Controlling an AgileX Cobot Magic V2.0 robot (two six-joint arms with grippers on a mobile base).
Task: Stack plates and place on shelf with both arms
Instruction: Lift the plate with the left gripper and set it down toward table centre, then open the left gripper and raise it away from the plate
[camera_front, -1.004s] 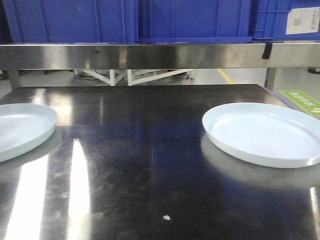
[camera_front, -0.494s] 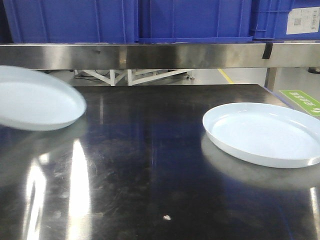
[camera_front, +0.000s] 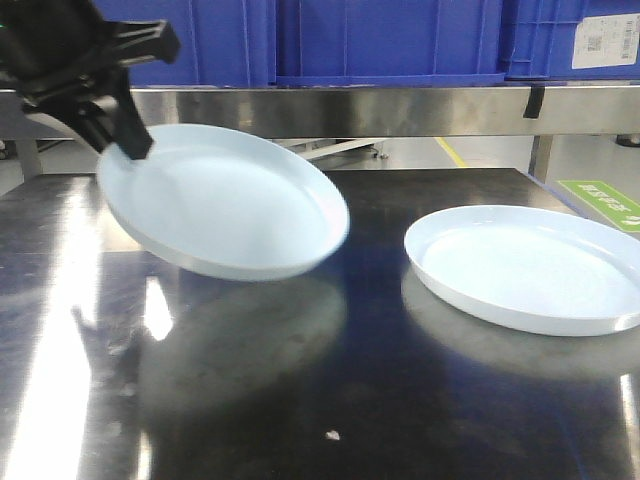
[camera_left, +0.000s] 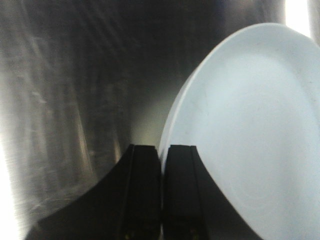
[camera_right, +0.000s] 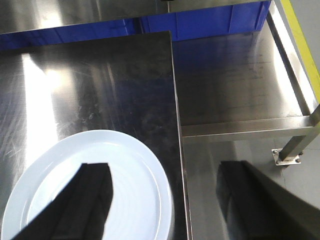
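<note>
Left fingers (camera_left: 145, 192) pinch rim of tilted plate (camera_front: 225, 205)

Right gripper (camera_right: 164, 166) hangs above the right edge of the steel table (camera_right: 100, 85), jaws wide apart. One finger is over the plate (camera_right: 50, 185) (pale, flat on the tabletop), the other out past the edge. Blue crates (camera_right: 210, 22) at top.

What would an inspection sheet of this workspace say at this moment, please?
Surface: steel table, glossy and scratched.
Job's things: lifted plate tilted above the table; resting plate flat at the right.
Clutter: small white speck near the front.
Grippers: left gripper shut on the lifted plate's rim; right gripper open above the resting plate.
Cables: nothing seen.
Surroundings: blue crates on a steel shelf; green sign at the right.
</note>
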